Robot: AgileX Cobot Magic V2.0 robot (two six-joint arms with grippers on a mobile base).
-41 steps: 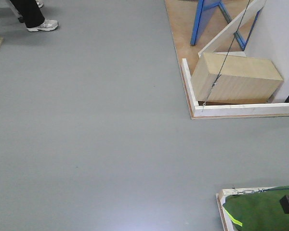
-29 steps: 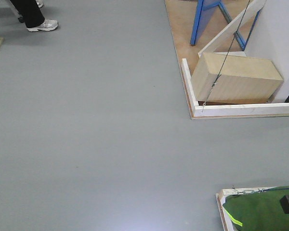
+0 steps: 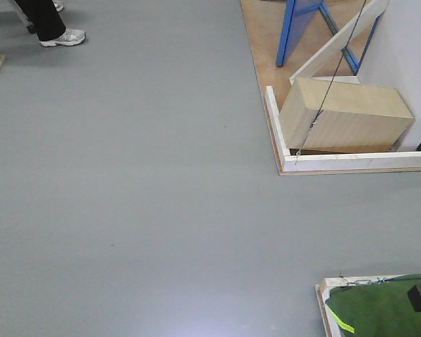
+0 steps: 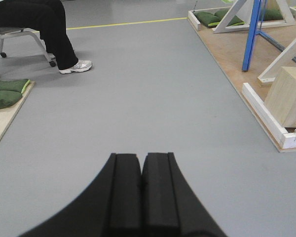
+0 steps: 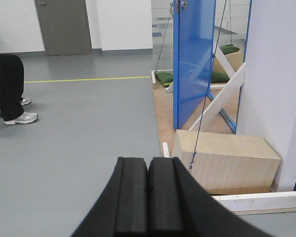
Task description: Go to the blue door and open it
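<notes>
Black rubber pads on the left jaws sit pressed flat together with nothing between them. The right jaws look the same in their own wrist view: shut tight, pads touching, carrying nothing.

Beyond the right jaws we see the blue door, ahead and a little to the right, upright on a low wooden platform edged with white board. We are well apart from it, so we judge the approach to be the step in hand.

We take the door for a stiff, heavy slab (its glossy face is too slick to push with a pad). The sensible hold is the silver handle, barely showing at the top edge of the right wrist view, too cropped to tell its shape. The jaws would have to open before closing round it.

Near the door's foot sit a pale wooden box, a thin cable and a slanted white beam, with a white wall panel to the right.

The floor is smooth grey, crossed farther off by a yellow line. A person in dark trousers sits to the left, near green cushions.
</notes>
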